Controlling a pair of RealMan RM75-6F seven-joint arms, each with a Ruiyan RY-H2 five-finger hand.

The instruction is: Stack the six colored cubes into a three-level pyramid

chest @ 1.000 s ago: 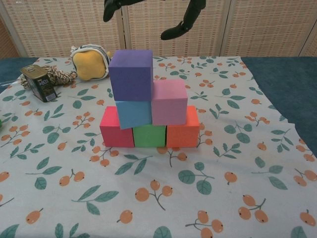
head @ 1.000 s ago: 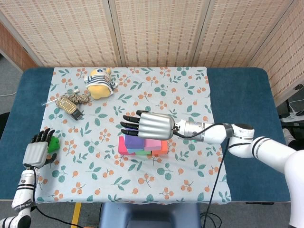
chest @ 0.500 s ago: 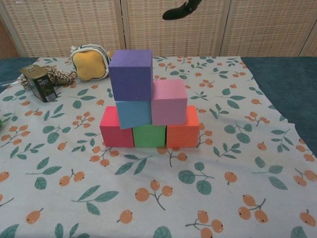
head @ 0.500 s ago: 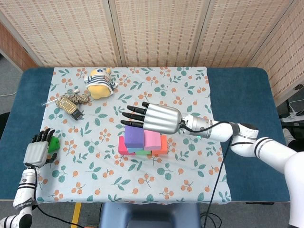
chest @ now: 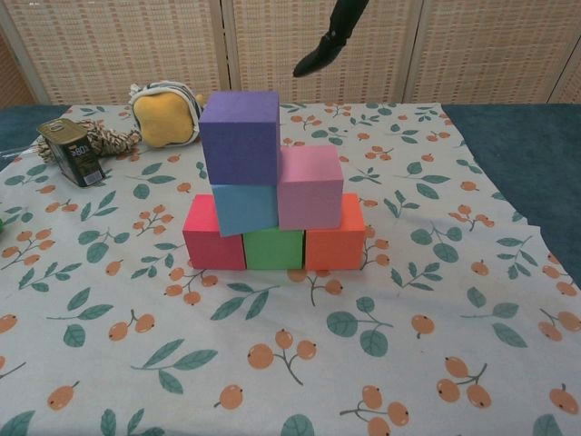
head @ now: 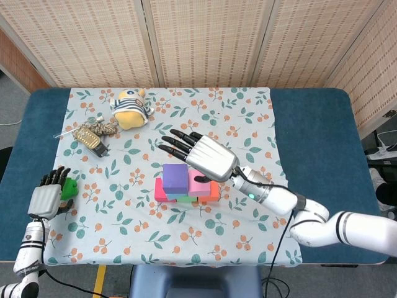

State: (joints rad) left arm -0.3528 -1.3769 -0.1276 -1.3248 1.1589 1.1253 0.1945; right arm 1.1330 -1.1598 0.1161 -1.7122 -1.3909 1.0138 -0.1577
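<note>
My right hand hovers above the pyramid, fingers spread, holding nothing. The purple cube tops the stack, sitting mostly over the blue cube, beside the pink cube. Left hand rests at the table edge, fingers open beside a green block.

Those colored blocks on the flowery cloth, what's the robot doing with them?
It is building a small pyramid of six cubes, and all three levels are up: three at the bottom, two above, and the purple cube on top, sitting off to the left over the blue one rather than centered. The right hand hovers above the stack, fingers spread, holding nothing. The left hand rests at the table's edge beside a small green object.
</note>
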